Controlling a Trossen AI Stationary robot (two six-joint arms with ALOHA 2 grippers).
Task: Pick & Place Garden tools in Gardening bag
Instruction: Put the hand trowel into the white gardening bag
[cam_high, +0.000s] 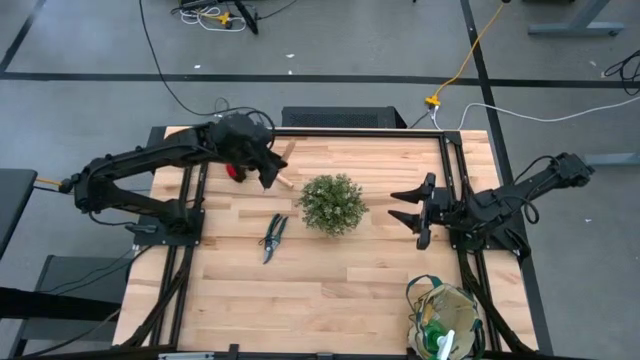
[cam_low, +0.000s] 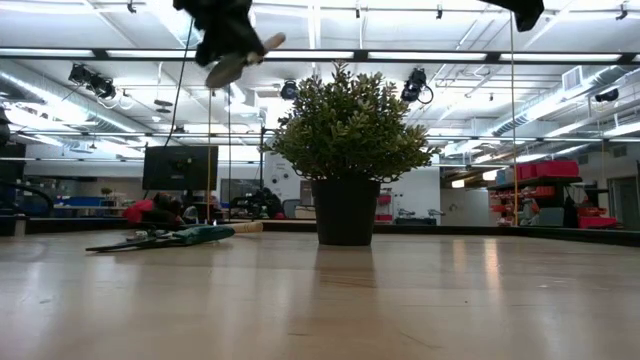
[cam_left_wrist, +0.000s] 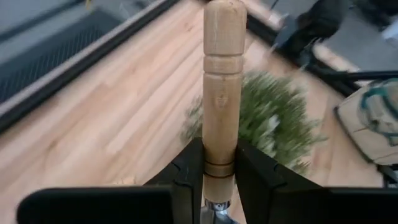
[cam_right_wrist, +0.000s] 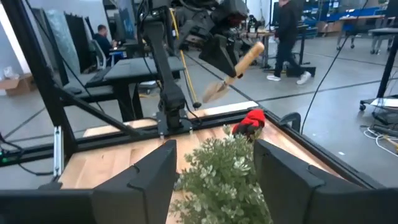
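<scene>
Left end effector (cam_high: 268, 165): raised above the far-left part of the light wooden slatted table (cam_high: 330, 275), fingers (cam_left_wrist: 186, 177) clamped on a wooden-handled metal garden tool (cam_left_wrist: 221, 93); pale turned handle sticks out past the fingertips, metal end barely visible at the grip.
Held tool, other views: seen from the right wrist camera as a tan handle with a metal blade tilted downward (cam_right_wrist: 235, 68); high in the low view, well clear of the table (cam_low: 240, 62).
Right end effector (cam_high: 413, 212): just right of the plant, at mid-table, jaws partly open, holding nothing; fingers (cam_right_wrist: 146, 177) frame the plant in its own camera.
Round bushy green plant in dark pot (cam_high: 332, 203): upright at table centre.
Dark-handled pruning shears (cam_high: 272, 237): lying flat on the table, left of the plant and slightly nearer.
Red gloves (cam_high: 233, 171): on the far-left part of the table, partly hidden under the left arm.
Beige canvas gardening bag with dark green trim (cam_high: 443, 318): near-right corner of the table, mouth open upward, green and white items showing inside.
</scene>
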